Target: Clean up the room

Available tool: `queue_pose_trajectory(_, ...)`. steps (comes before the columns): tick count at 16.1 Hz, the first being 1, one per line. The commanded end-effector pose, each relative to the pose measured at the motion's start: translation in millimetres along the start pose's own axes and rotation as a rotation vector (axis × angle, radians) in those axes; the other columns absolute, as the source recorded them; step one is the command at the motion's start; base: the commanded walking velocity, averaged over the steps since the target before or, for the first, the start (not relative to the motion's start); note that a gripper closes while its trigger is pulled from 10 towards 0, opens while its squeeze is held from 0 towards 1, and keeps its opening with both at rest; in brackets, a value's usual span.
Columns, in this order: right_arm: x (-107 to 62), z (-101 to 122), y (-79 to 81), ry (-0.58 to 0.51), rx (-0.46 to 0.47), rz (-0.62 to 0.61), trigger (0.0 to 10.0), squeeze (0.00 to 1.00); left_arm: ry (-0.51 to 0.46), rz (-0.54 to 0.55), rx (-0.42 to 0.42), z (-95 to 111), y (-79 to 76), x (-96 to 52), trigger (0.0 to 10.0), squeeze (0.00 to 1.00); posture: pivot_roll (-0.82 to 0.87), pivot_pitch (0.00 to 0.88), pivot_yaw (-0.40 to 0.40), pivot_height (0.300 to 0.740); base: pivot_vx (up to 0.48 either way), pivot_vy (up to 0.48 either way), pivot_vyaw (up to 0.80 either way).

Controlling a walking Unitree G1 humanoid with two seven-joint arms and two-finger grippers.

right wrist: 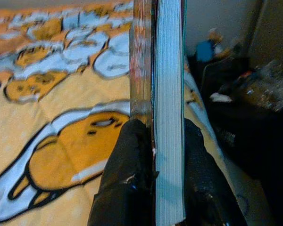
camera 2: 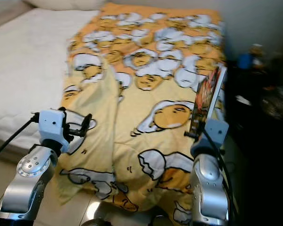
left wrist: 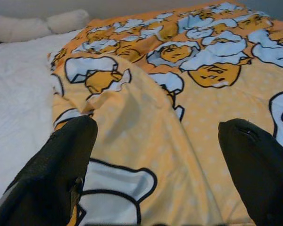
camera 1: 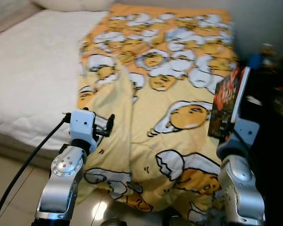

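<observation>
Right gripper (right wrist: 155,155) clamps an upright paperback book (camera 1: 228,106) above the yellow cartoon-egg blanket (camera 1: 174,84); loosened grip could drop it. Left gripper (left wrist: 155,160) hovers spread apart over the blanket.

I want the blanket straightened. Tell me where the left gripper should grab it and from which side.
Grip the raised fold on the blanket, coming from the foot of the bed with a finger on each side. The ridge stands up from the flat cloth, and the open left gripper already faces it. The right gripper holds a book.
</observation>
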State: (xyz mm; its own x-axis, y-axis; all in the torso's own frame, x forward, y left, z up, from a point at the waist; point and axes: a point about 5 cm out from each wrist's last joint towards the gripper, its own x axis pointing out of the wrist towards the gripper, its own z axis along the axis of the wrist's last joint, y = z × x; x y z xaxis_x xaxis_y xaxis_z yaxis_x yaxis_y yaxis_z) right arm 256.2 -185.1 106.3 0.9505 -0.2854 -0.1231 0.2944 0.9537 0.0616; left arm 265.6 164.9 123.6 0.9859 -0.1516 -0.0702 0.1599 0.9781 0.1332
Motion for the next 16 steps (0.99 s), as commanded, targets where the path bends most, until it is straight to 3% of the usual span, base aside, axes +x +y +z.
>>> queue_pose_trajectory(1, 2.8, 9, 10.6, -0.033, 0.031, 0.041, 10.0, 0.00, 0.017, 0.032, 0.022, -4, 6.3, -1.7, 10.0, 0.00, 0.08, 0.000, 0.076, 0.740, 0.000, 0.330, 0.00)
queue_pose_trajectory(3, 3.7, 2, 13.9, 0.046, 0.078, 0.061, 10.0, 0.00, 0.017, 0.031, 0.035, -3, 7.2, -1.4, 10.0, 0.00, 0.09, 0.000, 0.070, 0.740, 0.000, 0.336, 0.00)
queue_pose_trajectory(4, 5.0, -1, 15.3, 0.055, 0.057, 0.067, 10.0, 0.00, 0.021, 0.037, 0.041, -3, 9.7, -0.9, 10.0, 0.00, 0.09, 0.000, 0.068, 0.740, 0.000, 0.334, -0.80)
queue_pose_trajectory(16, 5.1, -4, 12.7, 0.088, 0.027, 0.087, 10.0, 0.00, 0.038, 0.042, 0.038, -7, 9.9, 3.3, 10.0, 0.00, 0.07, 0.000, 0.073, 0.740, 0.000, 0.338, -0.80)
